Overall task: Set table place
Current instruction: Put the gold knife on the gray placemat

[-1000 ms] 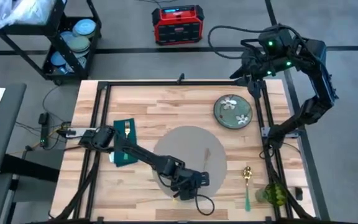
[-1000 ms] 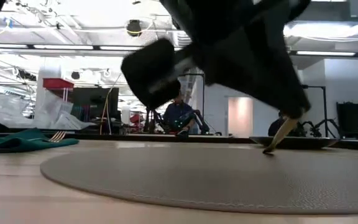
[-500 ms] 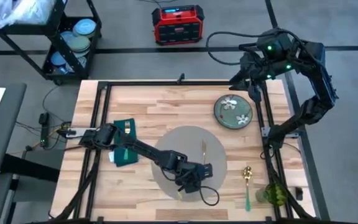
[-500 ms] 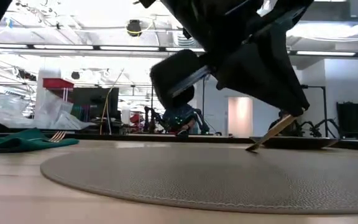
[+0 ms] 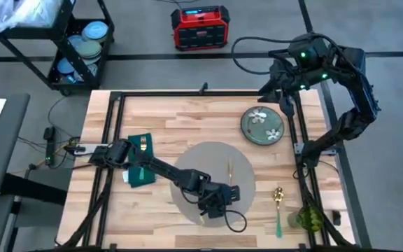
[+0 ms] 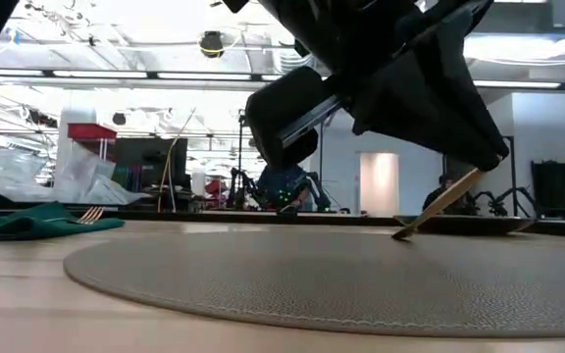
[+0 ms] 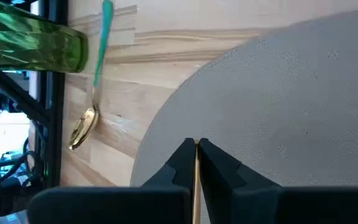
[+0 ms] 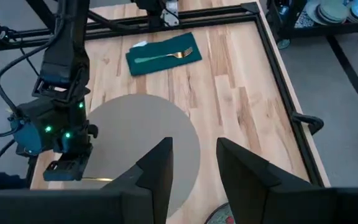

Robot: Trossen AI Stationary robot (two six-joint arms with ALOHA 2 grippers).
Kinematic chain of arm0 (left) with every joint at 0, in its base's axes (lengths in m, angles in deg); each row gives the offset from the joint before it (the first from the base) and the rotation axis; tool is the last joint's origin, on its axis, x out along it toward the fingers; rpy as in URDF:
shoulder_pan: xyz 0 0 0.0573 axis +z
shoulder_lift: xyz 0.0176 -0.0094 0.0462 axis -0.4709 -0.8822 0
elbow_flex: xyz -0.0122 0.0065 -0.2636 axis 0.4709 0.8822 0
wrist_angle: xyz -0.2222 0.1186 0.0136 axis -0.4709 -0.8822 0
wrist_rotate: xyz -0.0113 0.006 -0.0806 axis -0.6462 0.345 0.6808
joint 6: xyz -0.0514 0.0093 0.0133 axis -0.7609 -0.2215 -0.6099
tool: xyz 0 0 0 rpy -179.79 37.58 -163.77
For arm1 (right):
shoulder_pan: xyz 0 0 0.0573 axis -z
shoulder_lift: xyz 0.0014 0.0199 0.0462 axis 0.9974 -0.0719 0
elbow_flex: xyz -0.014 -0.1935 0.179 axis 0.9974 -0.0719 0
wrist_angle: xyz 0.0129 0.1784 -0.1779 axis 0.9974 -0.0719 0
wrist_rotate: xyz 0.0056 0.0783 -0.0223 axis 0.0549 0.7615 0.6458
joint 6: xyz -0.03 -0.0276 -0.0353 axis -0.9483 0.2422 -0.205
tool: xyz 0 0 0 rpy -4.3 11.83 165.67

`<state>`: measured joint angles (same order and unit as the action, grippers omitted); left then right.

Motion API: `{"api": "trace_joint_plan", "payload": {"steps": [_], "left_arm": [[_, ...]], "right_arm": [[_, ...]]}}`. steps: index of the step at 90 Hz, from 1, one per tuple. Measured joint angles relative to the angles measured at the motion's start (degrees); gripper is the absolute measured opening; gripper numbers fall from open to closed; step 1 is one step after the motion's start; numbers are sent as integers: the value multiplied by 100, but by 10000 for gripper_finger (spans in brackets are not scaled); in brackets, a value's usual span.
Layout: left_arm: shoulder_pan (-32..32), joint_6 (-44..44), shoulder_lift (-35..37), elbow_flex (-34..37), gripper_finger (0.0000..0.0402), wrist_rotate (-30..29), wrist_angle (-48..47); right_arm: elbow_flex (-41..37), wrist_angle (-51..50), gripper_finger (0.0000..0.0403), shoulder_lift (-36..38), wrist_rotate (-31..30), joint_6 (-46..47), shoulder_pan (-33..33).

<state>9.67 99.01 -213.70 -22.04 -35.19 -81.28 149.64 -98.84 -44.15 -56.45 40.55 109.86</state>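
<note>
- The left gripper (image 5: 227, 190) hangs over the near right part of the round grey placemat (image 5: 194, 157), its fingers (image 7: 180, 163) pinching a thin gold utensil (image 6: 437, 207), likely a knife. The utensil slants down, tip touching the mat.
- The placemat lies flat mid-table on the wooden table (image 5: 180, 115).
- Right of the mat, near the front edge, lie a gold spoon (image 5: 277, 196) with a teal handle and a green glass (image 5: 306, 218).
- Left of the mat, a fork (image 5: 143, 143) rests on the green napkin (image 5: 140, 166).
- Farther back, the flowered plate (image 5: 262, 125) sits right of centre.
- The right gripper (image 8: 192, 163) waits spread above the far right corner.
- Judgement: cutlery placement is in hand; next, lay the utensil flat beside the mat and release.
</note>
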Motion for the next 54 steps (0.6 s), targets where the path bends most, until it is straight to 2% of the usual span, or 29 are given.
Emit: {"api": "trace_joint_plan", "payload": {"steps": [54], "left_arm": [[52,-671,0,0,0,435,90]], "right_arm": [[0,-1,113,0,-13,33,-146]]}}
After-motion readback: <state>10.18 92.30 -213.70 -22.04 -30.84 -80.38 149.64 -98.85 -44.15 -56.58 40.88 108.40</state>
